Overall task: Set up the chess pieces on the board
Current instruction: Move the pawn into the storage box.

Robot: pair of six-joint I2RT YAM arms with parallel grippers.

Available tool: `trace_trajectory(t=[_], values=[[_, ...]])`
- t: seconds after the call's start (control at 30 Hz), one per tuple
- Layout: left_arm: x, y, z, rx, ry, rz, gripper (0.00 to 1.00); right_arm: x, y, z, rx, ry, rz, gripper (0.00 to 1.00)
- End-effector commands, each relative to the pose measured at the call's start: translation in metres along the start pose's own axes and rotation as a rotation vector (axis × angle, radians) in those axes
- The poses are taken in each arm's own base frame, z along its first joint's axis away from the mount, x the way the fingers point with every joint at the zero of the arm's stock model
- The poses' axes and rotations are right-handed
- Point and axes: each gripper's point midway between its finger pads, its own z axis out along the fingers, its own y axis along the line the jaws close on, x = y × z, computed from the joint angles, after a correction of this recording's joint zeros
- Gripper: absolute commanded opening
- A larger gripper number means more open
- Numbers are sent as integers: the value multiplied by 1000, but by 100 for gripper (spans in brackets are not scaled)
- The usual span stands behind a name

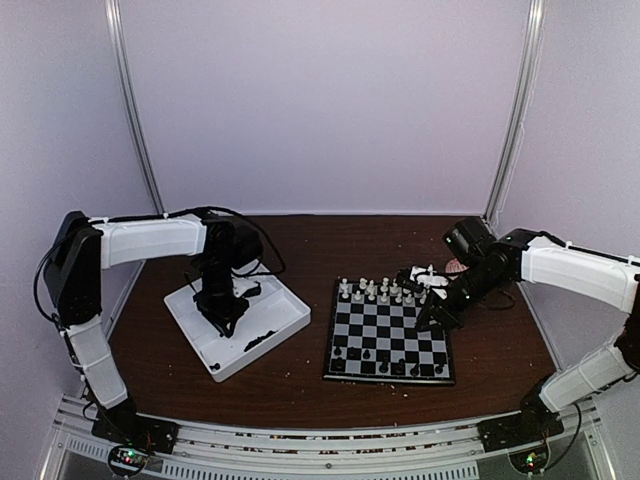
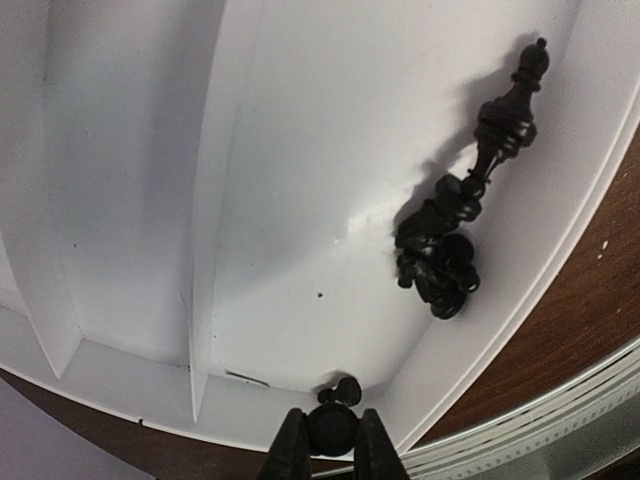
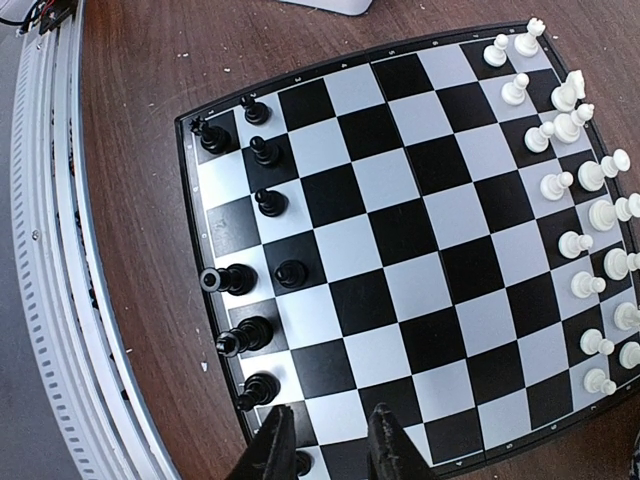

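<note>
Noting left hand (image 2: 332, 418) down inside a white rectangular multi-compartment plastic tray (image 2: 300, 150), at the near corner of a wide compartment. Fingers (image 2: 290, 455) almost together, pinching one tiny black plastic chess piece (image 2: 332, 432) with a rounded top. Piece close against the tray wall; contact with the tray floor not clear. Farther along the same compartment, a heap of black plastic chess pieces (image 2: 438, 255) tangled together against the curved wall, with one tall slender finialed piece (image 2: 505, 110) lying on its side at the heap's far end.

Right of the tray and apart from it, on the dark brown wooden table (image 1: 300, 250): square chessboard with black and silvery-white checks and thin black border (image 3: 400, 230). Upright black pieces (image 3: 270, 200) scattered over the two rows nearest the arm bases; tiny white chess pieces (image 3: 590, 215) crowded along the two far rows.

Right hand (image 3: 330, 418) hovering above the board's right edge, toward the black side. Fingers parted a little, checks visible through the gap, nothing gripped. One black piece (image 3: 300, 463) just beside the left-hand finger in the wrist view; touching or not, cannot tell.
</note>
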Motion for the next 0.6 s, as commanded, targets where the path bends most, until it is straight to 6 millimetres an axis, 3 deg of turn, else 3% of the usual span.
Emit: trace_trajectory(t=[0.0, 0.2, 0.37, 0.57], values=[[2, 6, 4, -54, 102, 61, 8, 1, 4, -1, -14, -10, 0, 27], [-32, -1, 22, -47, 83, 131, 8, 3, 4, 0, -18, -5, 3, 27], [-38, 3, 39, -82, 102, 163, 11, 2, 3, 1, -14, -4, 5, 27], [-47, -1, 25, -93, -68, 152, 26, 4, 2, 4, -26, 11, 15, 27]])
